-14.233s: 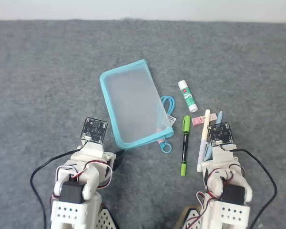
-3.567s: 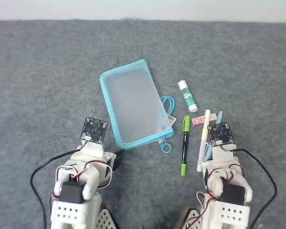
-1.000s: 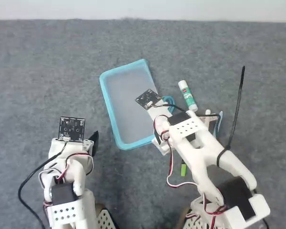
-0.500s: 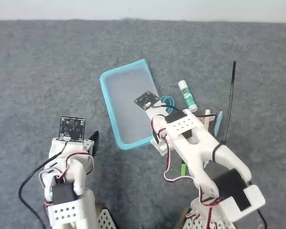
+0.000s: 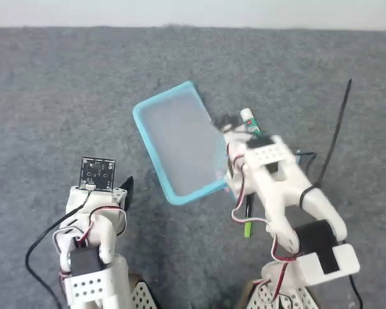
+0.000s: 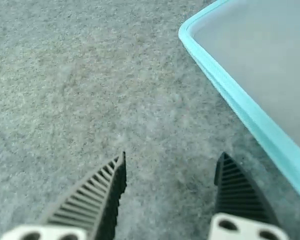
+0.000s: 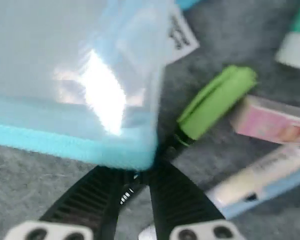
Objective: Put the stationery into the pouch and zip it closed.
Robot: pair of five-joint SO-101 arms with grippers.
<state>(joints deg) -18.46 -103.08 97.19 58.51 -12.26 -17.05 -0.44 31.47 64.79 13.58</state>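
While the right end effector (image 7: 145, 176) was clamped on the near zip-end corner of the translucent teal-edged fabric pouch (image 5: 180, 145), the pouch's long axis ran diagonally away leftward. The left end effector (image 6: 172, 159) stood open just short of its teal edge, over the grey worktop (image 5: 64, 84).

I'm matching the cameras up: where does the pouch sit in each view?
High view: pouch near the middle.
Left wrist view: one corner, ahead of the open left gripper.
Right wrist view: its corner in the right gripper.
Shared landmark: its teal edge.
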